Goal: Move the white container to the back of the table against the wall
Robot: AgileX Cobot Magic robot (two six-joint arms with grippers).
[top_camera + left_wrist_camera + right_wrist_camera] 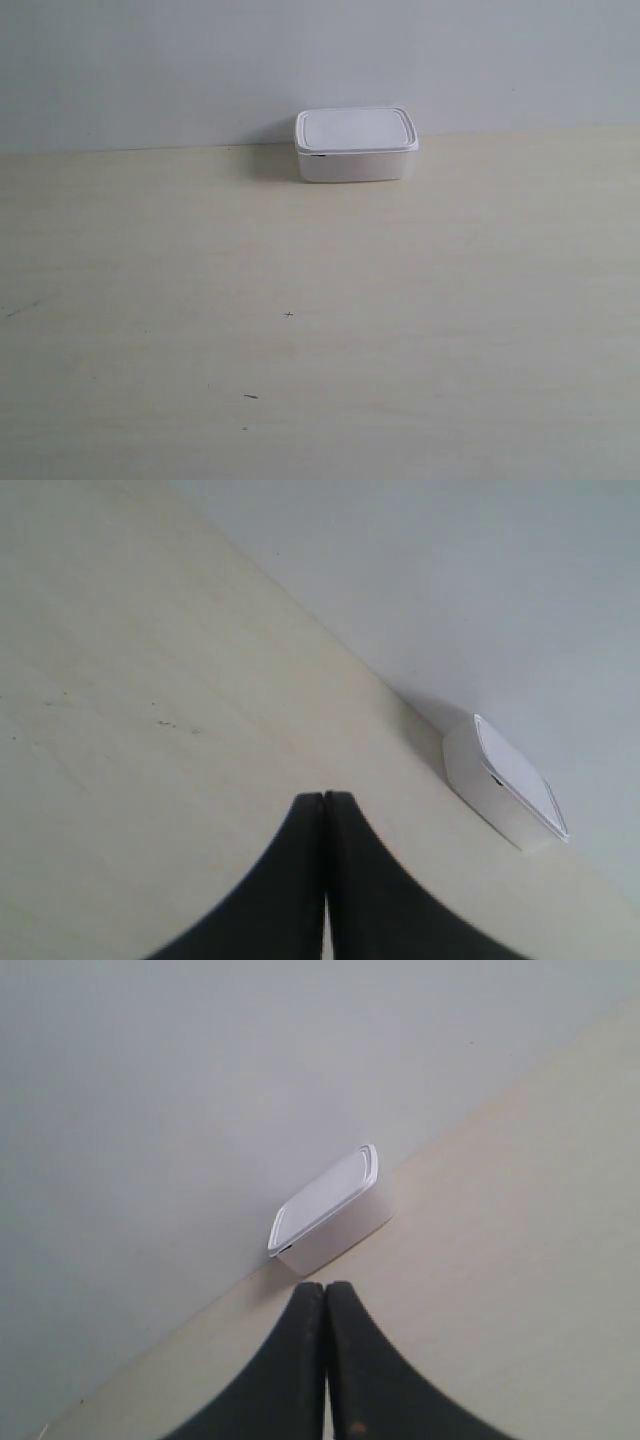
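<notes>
Sitting at the rear of the desk (320, 330), the white container (356, 148) is apparently resting against the wall (150, 70), its long axis running along it. Nearer, the right hand (325, 1288) is pointing almost straight at it. Farther, the left hand (325, 800) is seeing it off to one side. Both hands are keeping fingers pressed together, holding nothing. The exterior view is showing neither arm; only the wrist views are revealing them.
</notes>
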